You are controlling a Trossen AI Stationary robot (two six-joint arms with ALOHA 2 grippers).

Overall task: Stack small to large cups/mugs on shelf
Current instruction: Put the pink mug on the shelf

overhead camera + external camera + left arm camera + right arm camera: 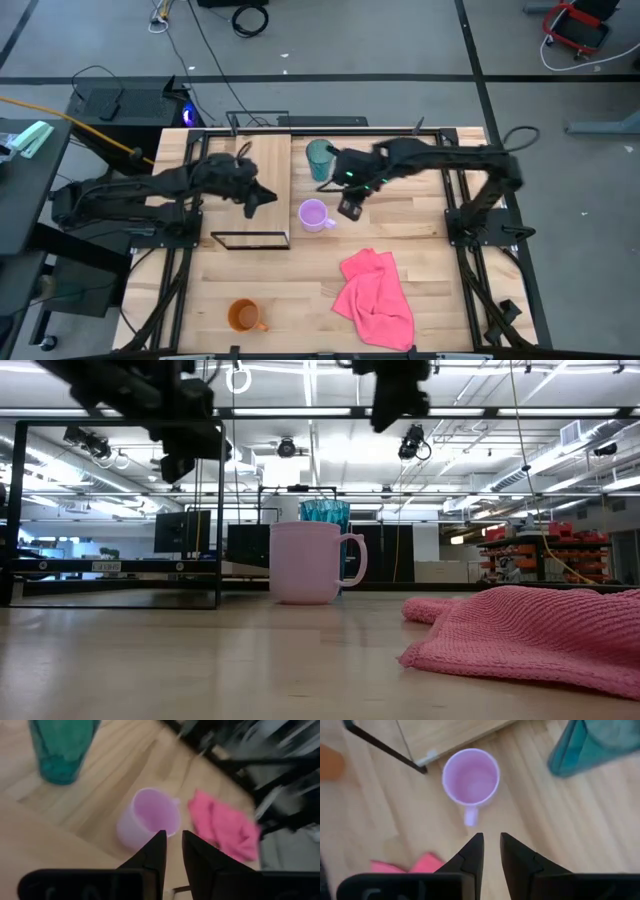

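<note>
**A:** What step is under way?

**B:** By my reading, the very start. None of the three cups is on the shelf [262, 160], a narrow light wood plank in a thin black wire frame at the back left of the table [420, 290]. The pale purple mug [314, 215] stands upright on the table just beside the shelf's right edge. The teal tumbler [320, 158] stands behind it, also off the shelf. The orange mug [243, 316] sits well apart from both, near the front edge of the table.

**A:** Where are the arms?

**B:** Both hang above the table. The right gripper [490, 851] hovers above and just to the right of the purple mug, whose handle points towards it. Its jaws are narrow, nearly closed, and hold nothing. The left gripper [172, 851] hovers over the shelf's right side, aimed at the same mug. Its jaws are likewise narrow and empty.

**A:** What does the next move call for?

**B:** I judge the purple mug is the target. Whichever arm takes it must first widen its jaws, then come down over the rim or the handle. The tumbler stands near, and the pink cloth [375, 297] lies in front of the mug, so the descent should stay clear of both.
</note>
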